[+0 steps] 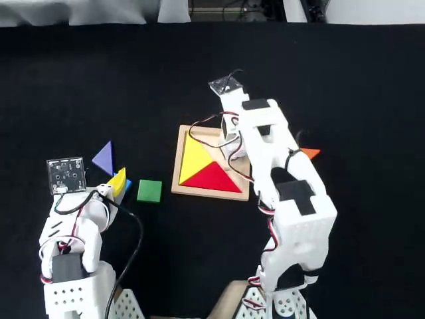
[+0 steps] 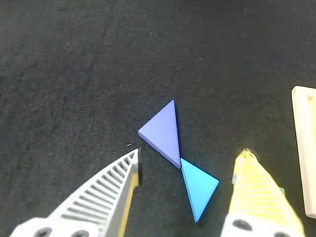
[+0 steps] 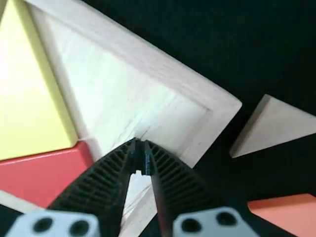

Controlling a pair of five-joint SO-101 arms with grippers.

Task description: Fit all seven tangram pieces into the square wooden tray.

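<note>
Now the blue triangle (image 2: 198, 187) lies between the spread fingers of the left gripper (image 2: 189, 153), its corner touching the purple triangle (image 2: 165, 134); the right gripper (image 3: 140, 143), closed and empty, sits over the tray (image 3: 148, 59).

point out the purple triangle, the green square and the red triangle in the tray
purple triangle (image 2: 163, 132), left wrist view, middle of its top face
green square (image 1: 149, 191), high view, its centre
red triangle (image 1: 211, 179), high view, middle of its top face

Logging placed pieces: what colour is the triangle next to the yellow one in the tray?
It's a red triangle, clearest in the high view.
</note>
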